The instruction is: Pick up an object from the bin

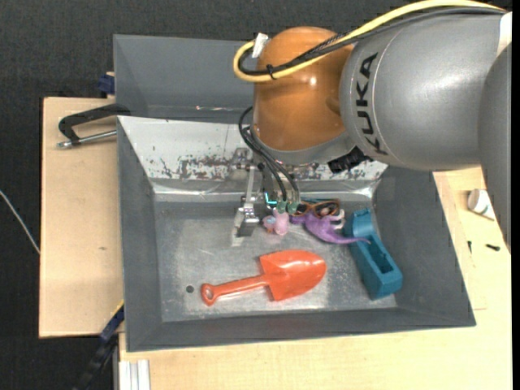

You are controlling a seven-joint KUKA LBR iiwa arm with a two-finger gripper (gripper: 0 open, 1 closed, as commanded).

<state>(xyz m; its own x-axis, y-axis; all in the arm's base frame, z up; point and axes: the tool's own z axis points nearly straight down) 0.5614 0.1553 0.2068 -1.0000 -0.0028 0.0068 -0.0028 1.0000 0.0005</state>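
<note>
— Down at the far middle of the bin's floor, what sits closest to the gripper (253, 218)?

— A small pink thing (279, 223), pale and rounded. It lies just to the right of the gripper's metal tip, so close that they look as if they touch, though I cannot tell that for certain.

— Is it held?

— I cannot tell. The wrist's dark cables hang in front, and from this view I cannot make out whether the gripper is open or closed, or whether anything sits in it.

— What else lies around it?

— Right of the pink thing lies a curly purple piece (327, 229) with something dark at its far side. Just beyond that, further right, a long blue block (376, 264) lies slantwise, its far end beside the purple piece and its near end pointing to the near right corner.

— And nearer to us?

— An orange toy shovel (280, 279) lies flat on the floor, blade to the right, handle running left and ending in a round knob. It is apart from the gripper, on the near side.

— The arm itself?

— The grey arm (431, 80) comes in from the right above the bin (138, 242), with an orange cover (296, 88) at the wrist and a yellow cable (390, 13) looping over it.
</note>
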